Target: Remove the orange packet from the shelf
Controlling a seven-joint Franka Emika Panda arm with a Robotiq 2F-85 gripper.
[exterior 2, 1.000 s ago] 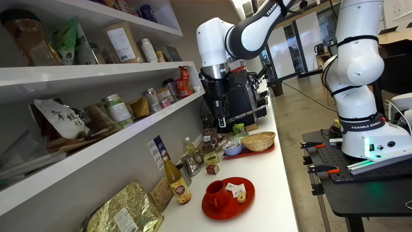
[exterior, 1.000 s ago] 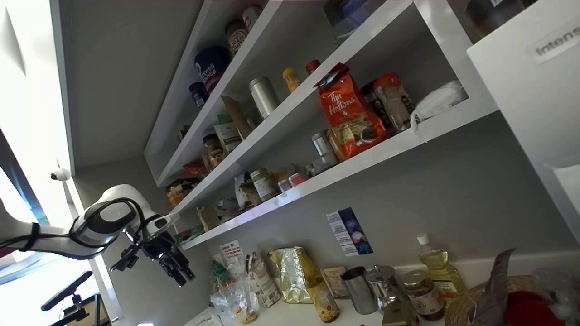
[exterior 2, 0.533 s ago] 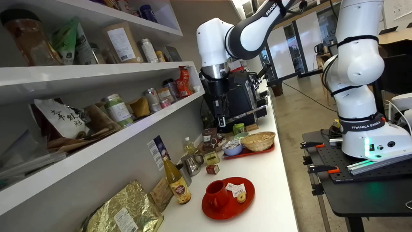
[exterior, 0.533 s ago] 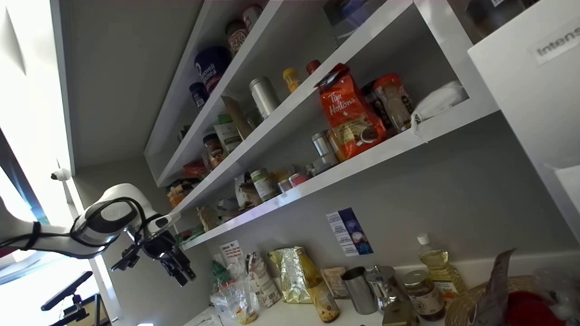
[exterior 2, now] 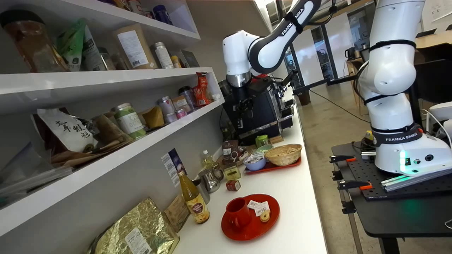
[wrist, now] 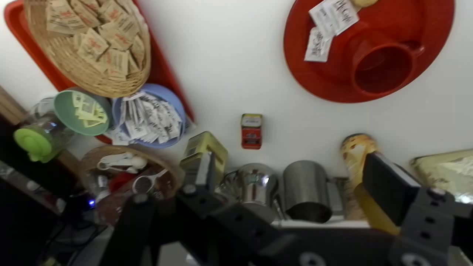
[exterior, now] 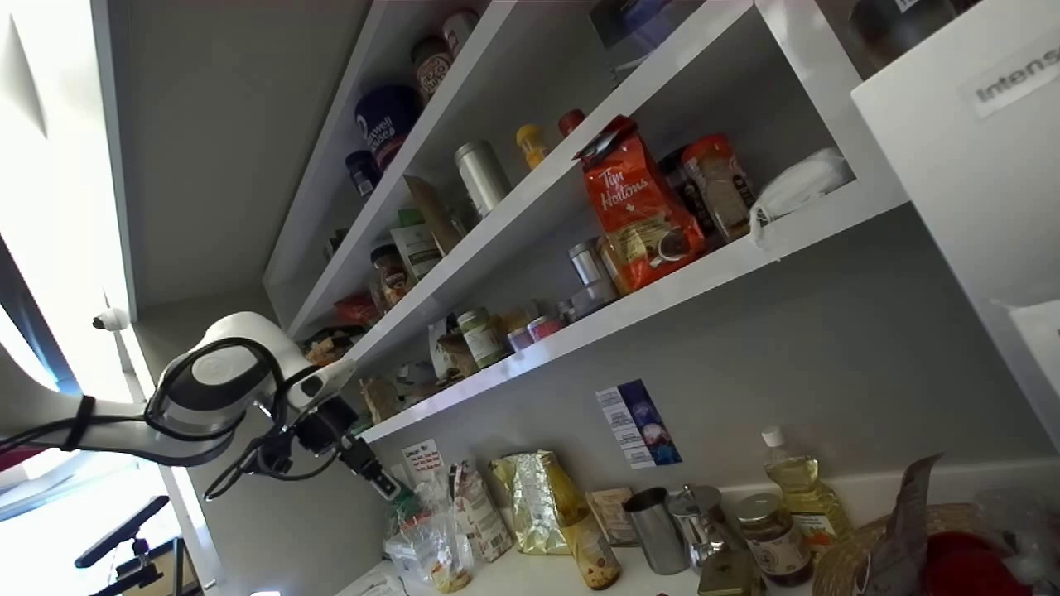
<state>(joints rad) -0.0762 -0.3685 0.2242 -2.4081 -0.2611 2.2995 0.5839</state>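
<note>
Orange packet [exterior: 639, 207]: stood upright on the shelf [exterior: 530, 358], near the front edge, its printed face turned out — placed, it seems, to be easily read and taken.
Orange-lidded jar [exterior: 720, 189]: set near it, so a straight outward pull is judged safer than a sideways one.
Gripper [wrist: 290, 168]: held over the counter [wrist: 236, 70], apart from the packet, fingers [wrist: 386, 188] spread with nothing held — presumably kept wide for the packet; pointed downward, so a turn toward the shelf is likely needed.
Arm [exterior: 248, 327]: shifted, since half a second ago, toward the shelf in an exterior view, the gripper turned with it; packet and jar left unmoved.
</note>
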